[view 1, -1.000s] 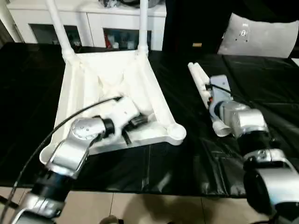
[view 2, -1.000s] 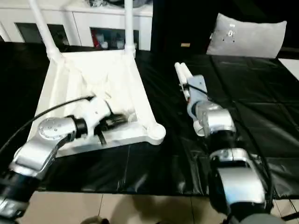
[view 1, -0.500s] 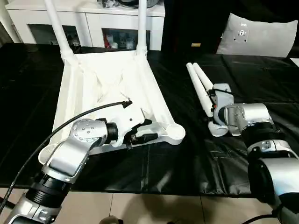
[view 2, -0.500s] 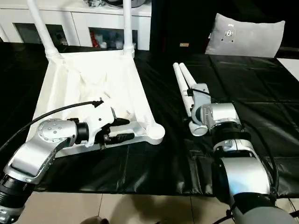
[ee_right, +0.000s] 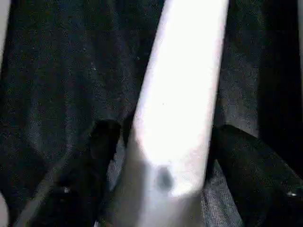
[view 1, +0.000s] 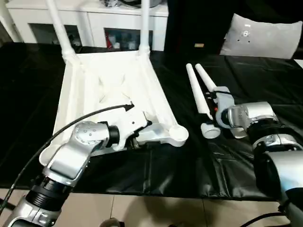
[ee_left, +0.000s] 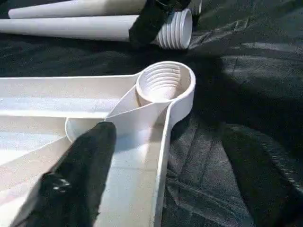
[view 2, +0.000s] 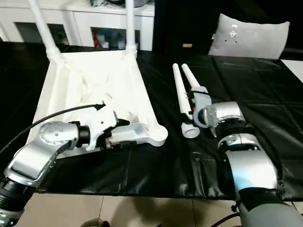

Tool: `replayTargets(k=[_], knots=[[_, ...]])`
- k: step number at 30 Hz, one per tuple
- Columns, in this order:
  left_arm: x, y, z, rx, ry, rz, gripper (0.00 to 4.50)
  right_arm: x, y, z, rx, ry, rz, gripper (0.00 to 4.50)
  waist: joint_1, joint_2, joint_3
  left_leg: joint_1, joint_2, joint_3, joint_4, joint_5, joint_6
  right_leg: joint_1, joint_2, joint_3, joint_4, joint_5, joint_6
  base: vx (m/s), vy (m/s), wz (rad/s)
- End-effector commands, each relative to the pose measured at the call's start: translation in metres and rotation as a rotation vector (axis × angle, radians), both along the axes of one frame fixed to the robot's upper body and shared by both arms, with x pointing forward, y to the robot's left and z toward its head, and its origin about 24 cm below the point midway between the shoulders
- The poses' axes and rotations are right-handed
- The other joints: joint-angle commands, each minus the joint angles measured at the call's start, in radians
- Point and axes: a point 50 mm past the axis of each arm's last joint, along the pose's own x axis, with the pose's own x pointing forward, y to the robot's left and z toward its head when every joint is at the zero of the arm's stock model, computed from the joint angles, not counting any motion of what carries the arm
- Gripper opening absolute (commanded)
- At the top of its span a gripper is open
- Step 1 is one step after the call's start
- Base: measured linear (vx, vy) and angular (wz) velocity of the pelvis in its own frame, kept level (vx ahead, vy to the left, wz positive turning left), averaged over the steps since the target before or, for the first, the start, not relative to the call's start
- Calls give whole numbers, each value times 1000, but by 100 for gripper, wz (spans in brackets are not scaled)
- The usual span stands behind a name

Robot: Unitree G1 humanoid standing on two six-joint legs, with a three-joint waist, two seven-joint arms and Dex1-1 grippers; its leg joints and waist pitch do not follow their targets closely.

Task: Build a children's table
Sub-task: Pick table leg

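Note:
The children's table lies upside down on the black cover, its ribbed white top [view 1: 85,94] facing up. Two white legs [view 1: 60,26] [view 1: 144,23] stand upright in the far corner sockets. Two loose legs [view 1: 196,92] [view 1: 204,75] lie side by side on the cover to the right. My left gripper [view 1: 140,135] is open at the near right corner. One finger [ee_left: 80,179] rests inside the rim, just short of the bare threaded socket [ee_left: 163,84]. My right gripper [view 1: 215,101] is open over the loose legs. Its fingers [ee_right: 94,161] flank one leg [ee_right: 175,109] closely near the threaded end.
A white cabinet with glass doors [view 1: 94,23] stands behind the table. A grey pillow [view 1: 265,35] leans at the back right. The black cover [view 1: 165,170] ends near my body above the tiled floor [view 1: 165,208]. A black cable [view 1: 61,127] arcs over my left forearm.
My left gripper has opened at the table top's near right rim. My right gripper's fingers have drawn in around a loose leg. That leg's threaded end has slid slightly to the left.

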Motion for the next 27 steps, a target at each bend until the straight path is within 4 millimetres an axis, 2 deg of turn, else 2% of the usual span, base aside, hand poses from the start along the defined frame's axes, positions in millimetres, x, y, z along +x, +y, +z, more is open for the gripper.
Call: replayTargets(k=[1,2,4,11,15,20,23,24,26,27], knots=[[-2,-5,4,-6,-18,-17,428,1,-5,3,-13,-4,-5,313,-1,-8,-72,20,33,-3,-56,-141,-11,48,-68,40,-67,-129,-222,0,0,0],[-2,-6,4,-7,-17,-17,428,1,-5,3,-14,-2,-2,313,0,-8,-72,20,34,-3,-56,-142,-12,48,-69,40,-66,-129,-222,0,0,0],[-2,-6,3,-7,-17,-16,448,1,-4,2,-15,-1,3,284,-1,-9,-71,20,34,-3,-56,-143,-15,48,-68,40,-65,-124,-226,0,0,0],[-4,-6,1,-5,-14,-12,450,0,-2,-1,-12,4,19,220,-2,-13,-70,19,34,-3,-54,-142,-9,49,-69,41,-64,-130,-227,0,0,0],[-4,-4,-1,3,-15,-5,450,1,0,-2,30,-17,16,196,-2,-11,-69,19,34,-3,-54,-157,-14,47,-69,41,-66,-149,-222,0,0,0],[-2,-2,-1,8,-35,18,450,4,0,2,81,-65,-32,192,-2,-12,-71,20,34,-4,-53,-154,-14,48,-68,42,-64,-134,-223,0,0,0],[4,-2,5,-34,-93,64,450,13,4,17,200,-187,-72,192,0,-13,-74,18,33,-4,-52,-141,-6,51,-70,41,-61,-109,-225,0,0,0],[10,-6,12,-111,-124,109,450,20,7,32,311,-311,-73,192,0,-14,-74,17,33,-3,-51,-134,2,52,-69,41,-61,-91,-227,0,0,0],[14,-8,16,-163,-135,137,450,22,9,39,369,-377,-69,192,2,-15,-76,17,34,-2,-50,-122,15,55,-69,42,-58,-49,-228,0,0,0],[20,-11,23,-239,-159,183,450,23,11,50,477,-450,-67,192,3,-16,-77,17,32,-3,-50,-112,27,55,-67,40,-57,-38,-234,0,0,0]])
